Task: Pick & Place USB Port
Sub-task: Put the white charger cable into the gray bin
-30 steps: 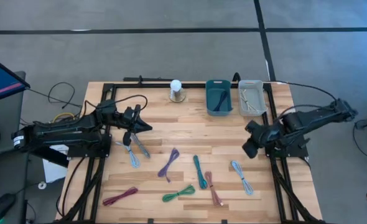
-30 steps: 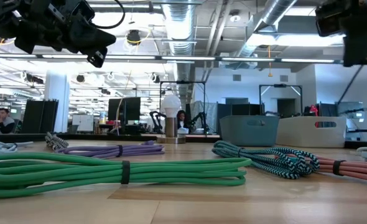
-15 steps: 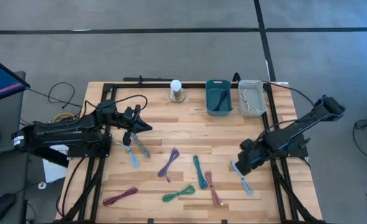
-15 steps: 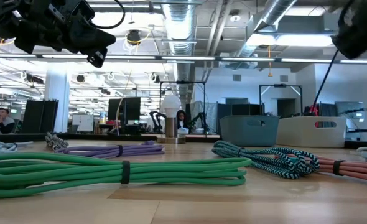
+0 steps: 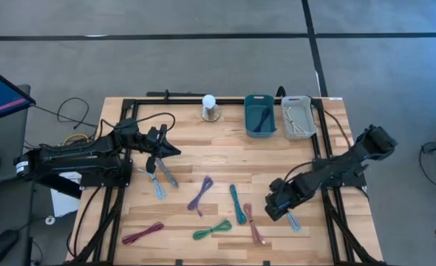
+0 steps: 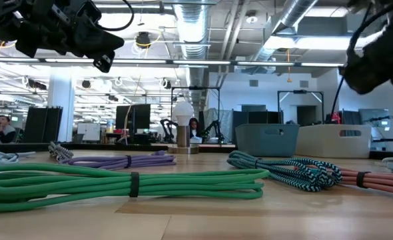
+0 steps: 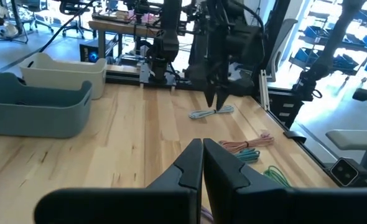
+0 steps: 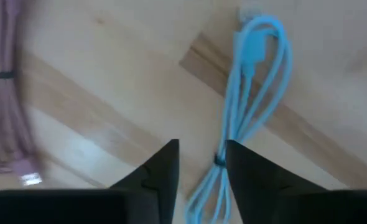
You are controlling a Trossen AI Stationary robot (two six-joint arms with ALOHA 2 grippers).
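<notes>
Several bundled USB cables lie on the wooden table. A light blue cable point(image 5: 290, 213) point(image 8: 249, 99) lies flat near the table's right near corner. My right gripper point(image 5: 274, 207) point(image 8: 202, 151) hangs above it, pointing down, open, with the cable's tied middle showing in the gap between its fingers. In the low view the gripper point(image 6: 376, 57) is well above the tabletop. My left gripper point(image 5: 171, 151) point(image 7: 202, 148) is shut and empty, held above the left half of the table.
A teal bin point(image 5: 260, 115) and a grey bin point(image 5: 298, 117) stand at the far edge, beside a white lamp-like object point(image 5: 210, 107). Purple point(image 5: 201, 194), teal point(image 5: 237, 204), pink point(image 5: 253, 224), green point(image 5: 213, 230), maroon point(image 5: 142, 233) and pale blue point(image 5: 159, 182) cables lie scattered.
My right gripper has swung from the right side, near the bins, toward the table's near edge and leftward, coming down over the light blue cable. The cables have not moved.
</notes>
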